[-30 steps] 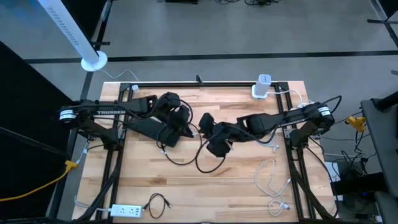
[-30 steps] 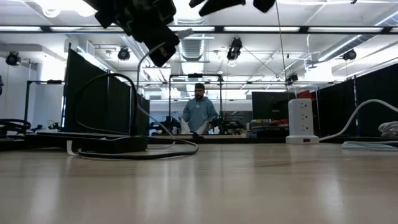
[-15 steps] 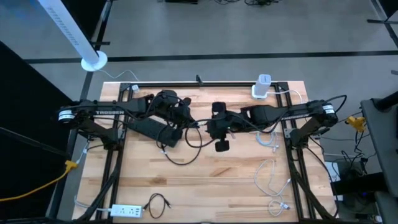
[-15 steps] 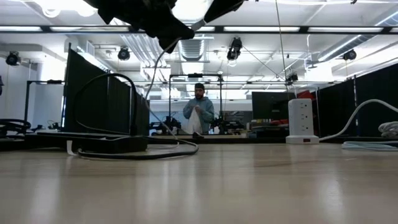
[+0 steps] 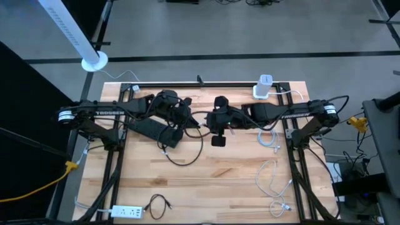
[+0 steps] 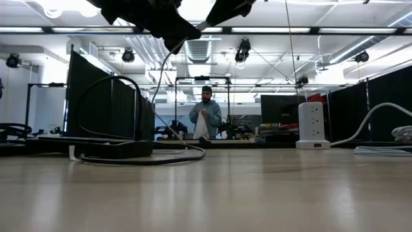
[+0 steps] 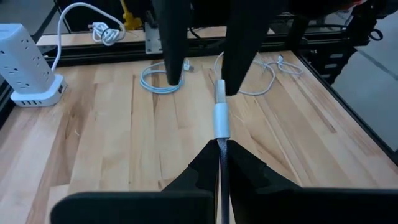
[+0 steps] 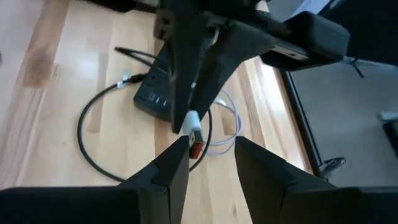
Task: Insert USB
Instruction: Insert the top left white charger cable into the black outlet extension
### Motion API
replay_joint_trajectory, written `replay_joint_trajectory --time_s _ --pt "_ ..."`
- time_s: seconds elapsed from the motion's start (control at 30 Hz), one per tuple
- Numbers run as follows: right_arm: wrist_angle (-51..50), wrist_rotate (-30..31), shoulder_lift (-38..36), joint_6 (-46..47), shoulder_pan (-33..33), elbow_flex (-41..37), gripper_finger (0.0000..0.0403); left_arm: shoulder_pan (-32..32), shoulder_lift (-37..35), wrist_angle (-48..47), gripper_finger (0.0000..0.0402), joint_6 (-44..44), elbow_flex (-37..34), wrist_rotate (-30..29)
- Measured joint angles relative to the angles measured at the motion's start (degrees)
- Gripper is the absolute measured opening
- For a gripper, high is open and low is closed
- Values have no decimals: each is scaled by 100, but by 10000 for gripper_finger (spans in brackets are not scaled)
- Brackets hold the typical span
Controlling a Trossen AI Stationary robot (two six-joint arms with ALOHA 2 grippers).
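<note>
left gripper [image 7: 219,163]: jaws clamp white USB plug [image 7: 221,115] | wood-plank table [image 7: 112,137]

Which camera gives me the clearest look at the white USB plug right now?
Right wrist view: the white USB plug shows its red-tipped end, held by the left gripper. Left wrist view shows its back. In the high and low views it is too small to make out.

A lab — strip-lit ceiling [image 6: 309,29], monitors [image 6: 280,109], wooden workbench [image 5: 212,181]
</note>
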Motion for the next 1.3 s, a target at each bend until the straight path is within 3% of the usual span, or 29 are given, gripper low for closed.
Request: replay_joint_trajectory --time_s 0.27,0.47,0.63,0.87,0.97,1.3 --pt "101 -448 2 330 -111 -7 69 0 -2 161 0 23 0 -2" --pt "99 -597 2 432 -111 -9 11 0 -2 183 0 77 1 -6" --pt "95 -575 2 382 -110 -9 5 0 -2 187 0 172 1 -10" --pt "80 -507 2 -1363 4 46 2 15 -60 142 0 -571 43 50" --pt "97 -357 -8 -1928 50 89 2 71 -79 87 8 -721 176 416" --pt "127 -309 5 -3427 183 183 1 89 -94 -699 95 -1233 484 1576"
